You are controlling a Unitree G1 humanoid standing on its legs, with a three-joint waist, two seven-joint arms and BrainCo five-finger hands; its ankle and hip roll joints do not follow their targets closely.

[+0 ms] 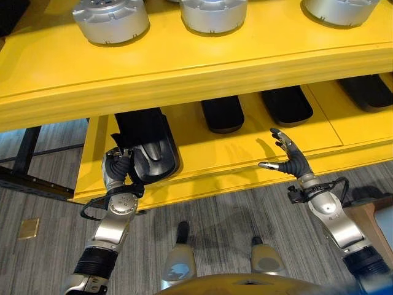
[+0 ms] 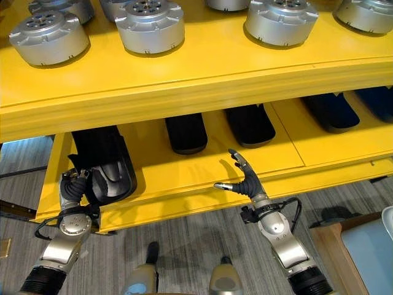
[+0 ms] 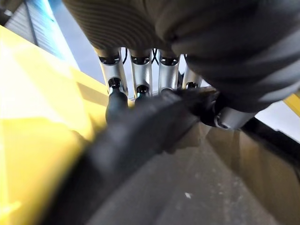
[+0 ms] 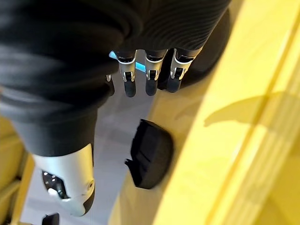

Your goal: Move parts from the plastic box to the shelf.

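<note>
The left hand (image 1: 118, 167), at the lower left of the left eye view, has its fingers curled round the near end of a black part (image 1: 147, 147) that lies on the lower shelf (image 1: 245, 153). In the left wrist view the dark fingertips (image 3: 117, 96) press on the part's rounded edge, so the hand is closed on it. The part rests on the yellow board with its near end at the front lip, beside the shelf's left end.

The right hand (image 1: 288, 157), right of centre, hovers over the front edge of the same shelf with fingers straight and spread and the thumb held out to the side; it holds nothing. Its wrist view shows the straight fingers (image 4: 150, 75) above a black part (image 4: 150, 159) on the yellow board.

Four more black parts (image 1: 222, 114) lie in a row further back along the lower shelf, toward the right. On the top shelf (image 1: 184, 67), along the upper edge of the frame, stand several round silver parts (image 1: 112, 19).

By my reading the task is well under way: five black parts are on the shelf, and the one in the left hand looks laid down but not yet let go. The corner of a pale box (image 2: 368, 246) shows at the lower right; what is left in it I cannot tell.
</note>
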